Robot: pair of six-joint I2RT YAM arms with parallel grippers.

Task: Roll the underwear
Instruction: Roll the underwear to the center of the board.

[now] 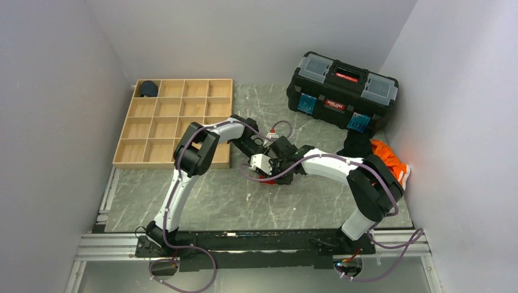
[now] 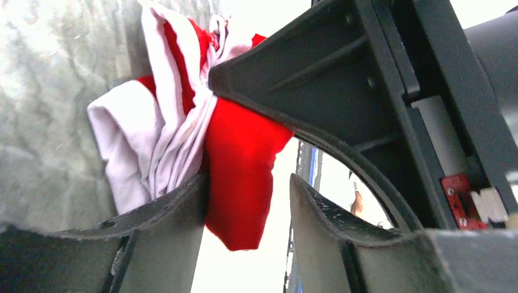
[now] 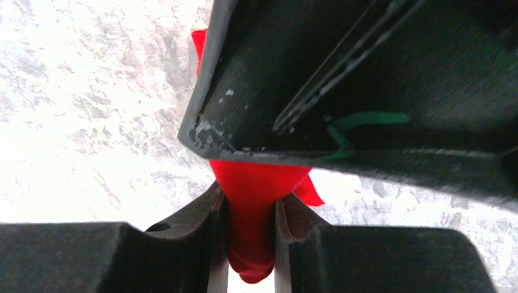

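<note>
The right pincer (image 3: 249, 196) is pinching a red fold of the underwear (image 2: 239, 152), with both fingers pressed onto the cloth. The left pincer (image 2: 249, 180) stands spread. The loose red flap hangs in its gap and brushes only one finger, with a clear gap beside the other.

The two pincers meet nose to nose over the middle of the tabletop (image 1: 207, 201). The garment is bunched between and just beneath them, low over the marble; I cannot tell whether it rests there.

Seen from the left pincer, the bundle runs away and to one side, with the white-trimmed folds farthest and the loose red end nearest. The right arm has the hold, so the next turn of the roll likely depends on the left pincer closing on that loose end, which already lies between its fingers.
</note>
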